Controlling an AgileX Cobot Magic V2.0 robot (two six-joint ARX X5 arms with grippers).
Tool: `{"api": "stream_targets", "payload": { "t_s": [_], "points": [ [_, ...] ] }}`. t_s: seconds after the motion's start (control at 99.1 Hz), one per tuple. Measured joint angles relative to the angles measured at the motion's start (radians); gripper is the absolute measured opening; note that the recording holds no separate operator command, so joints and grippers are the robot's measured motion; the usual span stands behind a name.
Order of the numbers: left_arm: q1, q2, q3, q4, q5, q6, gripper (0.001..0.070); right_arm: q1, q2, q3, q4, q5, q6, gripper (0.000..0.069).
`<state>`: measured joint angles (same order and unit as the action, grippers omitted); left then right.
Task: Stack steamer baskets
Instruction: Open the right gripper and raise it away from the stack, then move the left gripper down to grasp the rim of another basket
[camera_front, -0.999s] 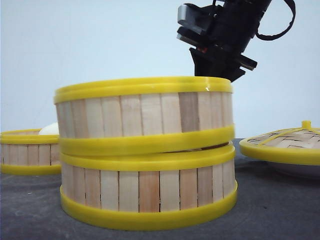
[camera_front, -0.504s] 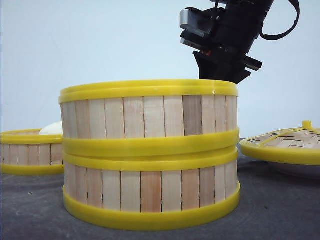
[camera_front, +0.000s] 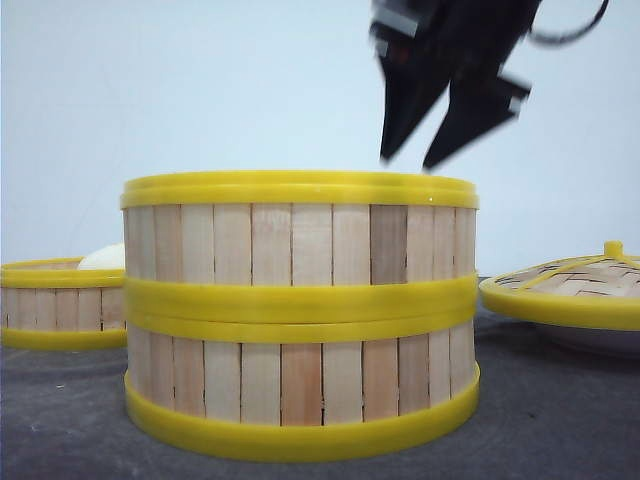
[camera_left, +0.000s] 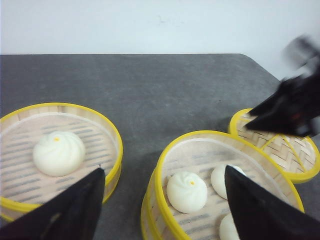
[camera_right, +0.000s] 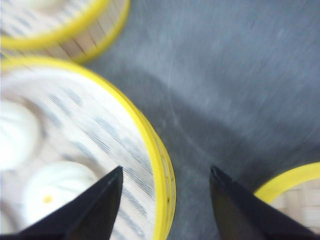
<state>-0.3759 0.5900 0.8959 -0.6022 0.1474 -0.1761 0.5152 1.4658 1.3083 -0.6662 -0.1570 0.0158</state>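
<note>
Two steamer baskets stand stacked mid-table, the upper one level on the lower one. Buns lie inside the upper basket. A third steamer basket with one bun sits at the left. My right gripper hangs open just above the stack's right rim. In the right wrist view its fingers straddle that yellow rim without touching it. My left gripper is open and empty, above the gap between the single basket and the stack.
A domed woven lid with a yellow rim lies to the right of the stack; it also shows in the left wrist view as the lid and partly in the right wrist view as the lid. Dark grey table surrounds the baskets.
The upper basket went from tilted to lying flat on the lower one. My right gripper let go of its rim, opened and rose a little.
</note>
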Motion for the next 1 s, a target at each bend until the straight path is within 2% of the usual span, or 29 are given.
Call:
{"api": "stream_targets", "payload": {
  "t_s": [0.182,0.313,0.393,0.535,0.686,0.999],
  "points": [
    [0.000,0.030,0.000,0.000,-0.050,0.000,0.0464,0.001,-0.202,0.019,0.000,0.000,0.000,0.0334],
    [0.000,0.088,0.000,0.012,-0.122,0.000,0.0464,0.001,-0.343,0.019,-0.021,0.004,0.007,0.0335],
    [0.011,0.136,0.000,0.034,-0.149,0.000,0.0464,0.005,-0.425,0.019,-0.043,0.027,0.008,0.0335],
    [0.061,0.227,0.003,0.097,-0.151,0.000,0.0464,0.025,-0.550,0.019,-0.119,0.072,0.010,0.0335],
    [0.149,0.347,0.056,0.137,-0.151,0.000,0.0464,0.042,-0.638,0.019,-0.197,0.083,0.010,0.0335],
    [0.332,0.626,0.114,0.150,-0.131,0.000,0.0464,0.053,-0.775,0.019,-0.223,0.083,0.018,0.0335]
  ]
}}
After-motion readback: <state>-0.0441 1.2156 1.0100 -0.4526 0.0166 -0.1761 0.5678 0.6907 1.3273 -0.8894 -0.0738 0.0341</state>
